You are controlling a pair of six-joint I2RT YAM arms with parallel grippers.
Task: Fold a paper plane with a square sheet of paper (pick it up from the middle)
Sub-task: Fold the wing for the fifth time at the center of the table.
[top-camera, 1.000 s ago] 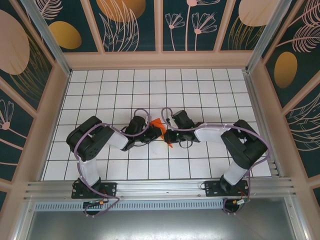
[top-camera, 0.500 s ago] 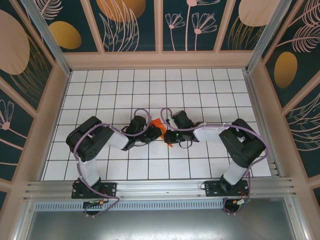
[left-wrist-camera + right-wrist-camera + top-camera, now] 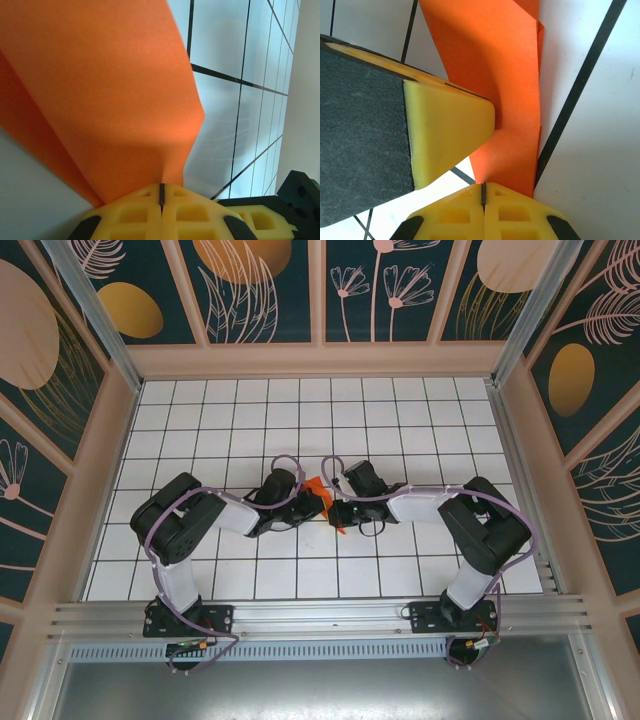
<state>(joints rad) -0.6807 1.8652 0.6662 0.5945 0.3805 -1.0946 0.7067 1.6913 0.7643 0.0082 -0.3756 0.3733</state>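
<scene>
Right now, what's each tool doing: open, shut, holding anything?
Left tool: shut on the orange paper.
Right tool: shut on the orange paper too.

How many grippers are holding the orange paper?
2. The left gripper is shut on the orange paper from the left side. The right gripper is shut on it from the right side.

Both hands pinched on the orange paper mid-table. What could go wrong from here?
1. Tear: the left hand and right hand are both shut on the same thin paper, close together; an opposing pull or twist could rip it.
2. Collision: in the right wrist view a left finger sits almost against the right hand's tips.
3. Slip: each pinch seems to take only a narrow bit of paper.
</scene>
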